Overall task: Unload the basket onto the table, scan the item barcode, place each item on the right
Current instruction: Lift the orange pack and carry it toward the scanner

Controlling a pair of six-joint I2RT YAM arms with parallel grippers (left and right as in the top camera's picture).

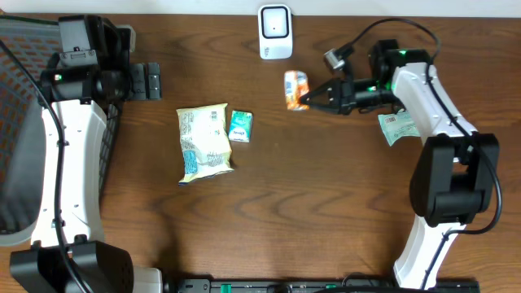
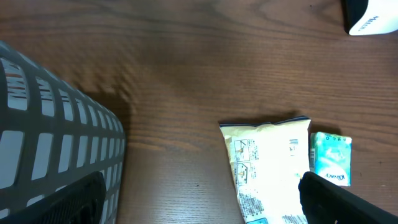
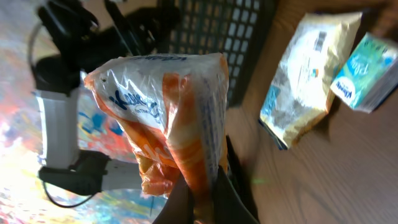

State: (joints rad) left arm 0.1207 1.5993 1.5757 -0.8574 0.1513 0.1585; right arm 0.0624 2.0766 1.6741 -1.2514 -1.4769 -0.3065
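Right wrist cam, closest first: right tool [image 3: 200,198] is clamped tight on an orange-and-white plastic packet [image 3: 168,112], pinched at its lower end, so that's the item. There's blue script on the wrap, first letter maybe a K, the rest I can't read.

Further out on the bench [image 1: 326,212] a cream snack bag [image 1: 203,142] lies flat w/ a panel of small print facing up, too tiny to read. A teal pack [image 1: 240,126] sits just beside its right edge, white lettering, brand not legible.

Overhead: the packet is near the white scanner [image 1: 275,31] at the far edge, a bit to its right. A pale green packet [image 1: 396,128] w/ a printed label lies by the right arm.

Left tool [image 1: 151,81] is spread wide, nothing in it, next to the dark mesh basket [image 1: 16,122].
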